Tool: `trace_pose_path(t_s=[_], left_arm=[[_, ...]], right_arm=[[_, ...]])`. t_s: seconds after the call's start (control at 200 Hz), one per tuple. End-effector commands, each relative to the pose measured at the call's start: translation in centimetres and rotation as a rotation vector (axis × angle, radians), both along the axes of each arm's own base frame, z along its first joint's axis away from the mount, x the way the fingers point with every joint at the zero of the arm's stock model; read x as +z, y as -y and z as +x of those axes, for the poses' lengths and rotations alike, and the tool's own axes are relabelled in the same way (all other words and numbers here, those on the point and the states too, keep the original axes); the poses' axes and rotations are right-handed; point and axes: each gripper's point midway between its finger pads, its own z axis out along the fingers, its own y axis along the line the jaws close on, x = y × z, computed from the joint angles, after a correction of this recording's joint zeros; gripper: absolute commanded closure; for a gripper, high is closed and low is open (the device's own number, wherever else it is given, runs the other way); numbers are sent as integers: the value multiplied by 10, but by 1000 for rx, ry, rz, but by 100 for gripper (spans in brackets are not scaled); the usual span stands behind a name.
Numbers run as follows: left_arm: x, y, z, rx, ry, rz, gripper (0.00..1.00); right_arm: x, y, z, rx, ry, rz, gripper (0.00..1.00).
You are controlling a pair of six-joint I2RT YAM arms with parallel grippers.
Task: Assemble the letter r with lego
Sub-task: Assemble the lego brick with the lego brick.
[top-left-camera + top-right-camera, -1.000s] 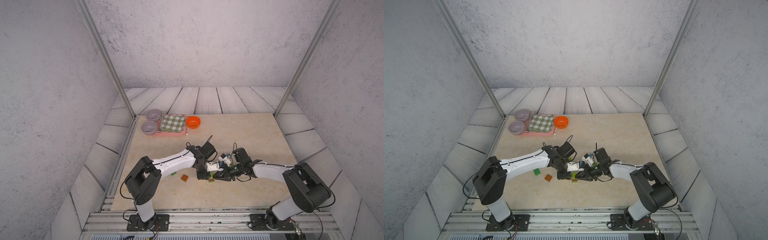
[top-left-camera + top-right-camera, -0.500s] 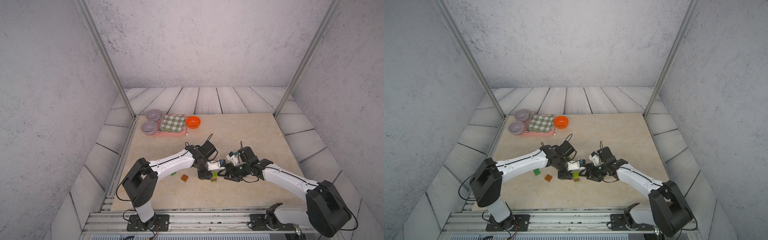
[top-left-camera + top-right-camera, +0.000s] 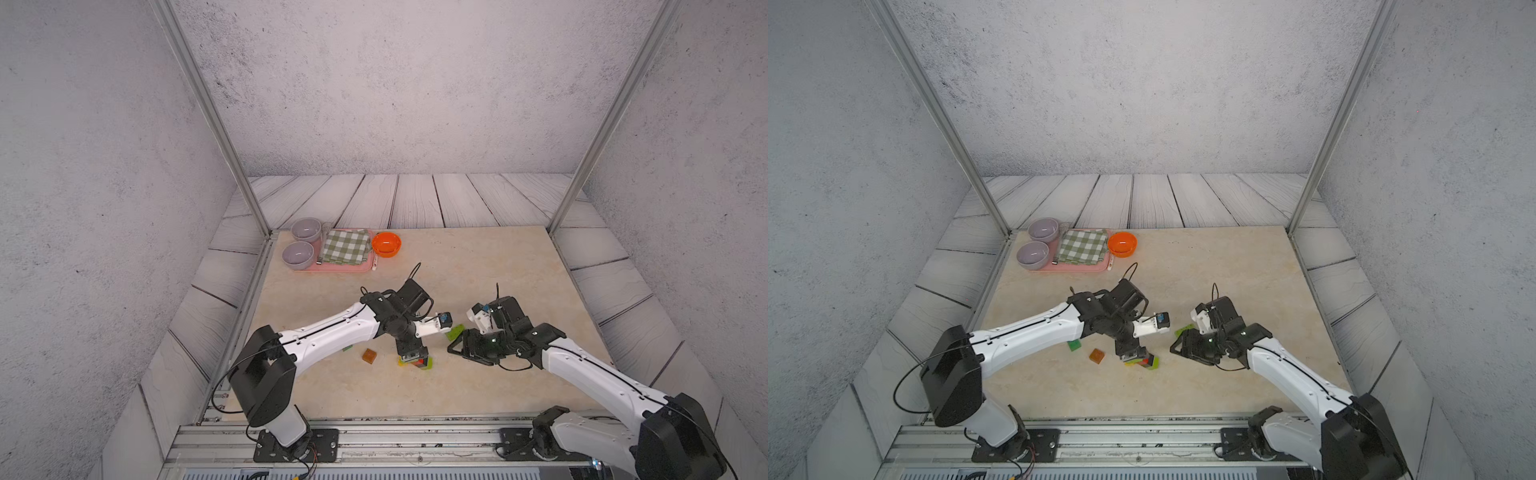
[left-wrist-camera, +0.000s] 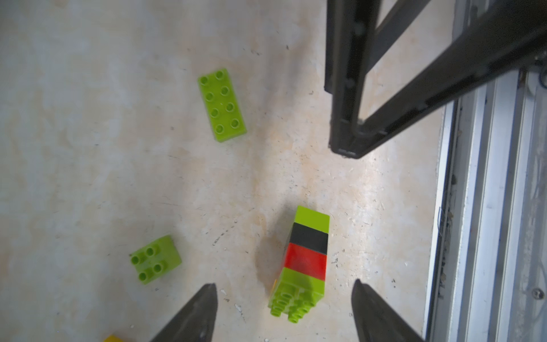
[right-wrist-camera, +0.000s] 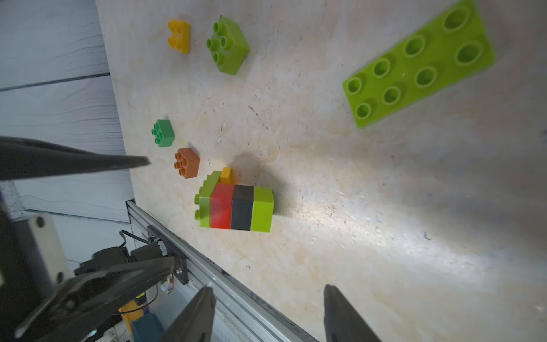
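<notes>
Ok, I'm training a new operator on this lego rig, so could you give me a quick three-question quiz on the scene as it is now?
1. True or false: the joined stack stands upright.
2. In that stack, which colour sits between the red brick and the lime end brick? A yellow, B black, C brown-orange.
3. What do the left claw and the right claw hold?

Key:
1. False. It lies on its side.
2. B, the black brick.
3. Nothing. Both are open.
</notes>
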Motion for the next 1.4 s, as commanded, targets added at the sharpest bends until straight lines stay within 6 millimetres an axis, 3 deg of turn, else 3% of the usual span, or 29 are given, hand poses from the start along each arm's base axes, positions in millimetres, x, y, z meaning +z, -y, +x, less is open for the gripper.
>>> trace_pose_path(t_s=[0.0,0.105,0.225,0.415,0.45,0.585,0.896,1.186,1.391], left_arm=[[42,-2,22,213,85,-154,16],[62,-16,31,406,95,-263,0],[69,-44,43,705,66,-381,2],[40,-91,31,1078,-147,-458,0],[34,-95,26,1111,-184,-477,9],[18,-100,13,1164,-297,-590,12],[10,-100,7,1157,-363,-603,14],[4,-99,8,1154,-375,-598,15],[4,-102,10,1162,-368,-601,15]], right_arm=[[7,14,7,21,80,-113,37],[13,14,11,-6,108,-141,33],[18,4,13,-67,119,-157,25],[16,-30,10,-88,86,-161,12],[14,-37,10,-94,75,-155,11],[1,-54,9,-133,7,-138,0],[-40,-94,10,-145,-139,34,1],[-49,-104,8,-126,-169,78,1],[-35,-104,9,-119,-139,99,1]])
